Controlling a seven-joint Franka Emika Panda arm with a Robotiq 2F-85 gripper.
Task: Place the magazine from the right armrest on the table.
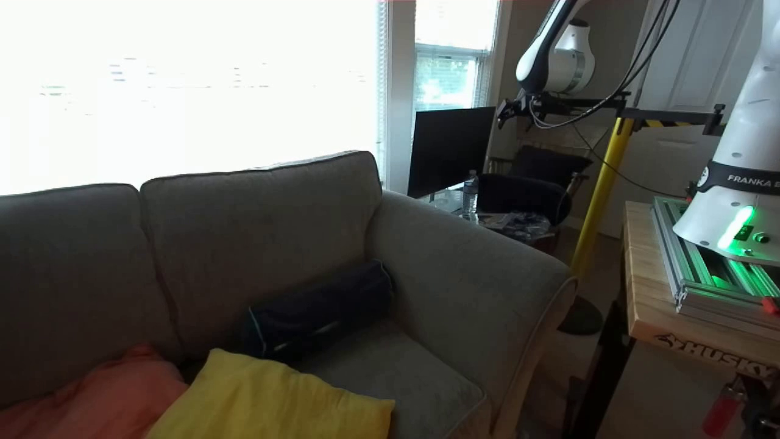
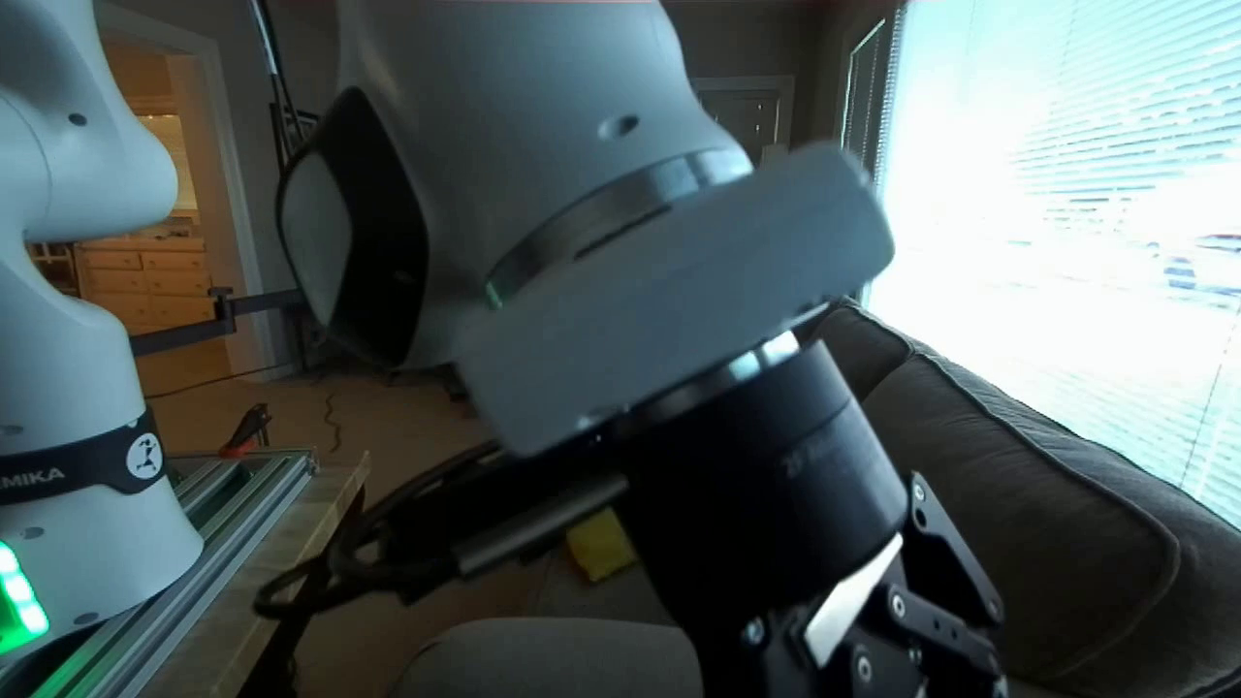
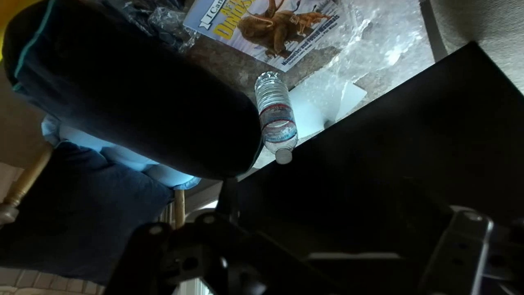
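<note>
Black metal two-fingered gripper [image 3: 348, 207], spread wide and empty, is held higher than the clear plastic water bottle [image 3: 277, 116], presumably for clearance; beside that bottle, the flat lilac-grey paper magazine [image 3: 264, 32] is laid on the mottled grey-brown table [image 3: 234, 67], seemingly as asked.

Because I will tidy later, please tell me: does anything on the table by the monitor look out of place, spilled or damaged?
Crumpled see-through plastic lies on the table beside the magazine; it looks odd, like leftover wrapping. The bottle stands upright, and I see no obvious spill or damage.
</note>
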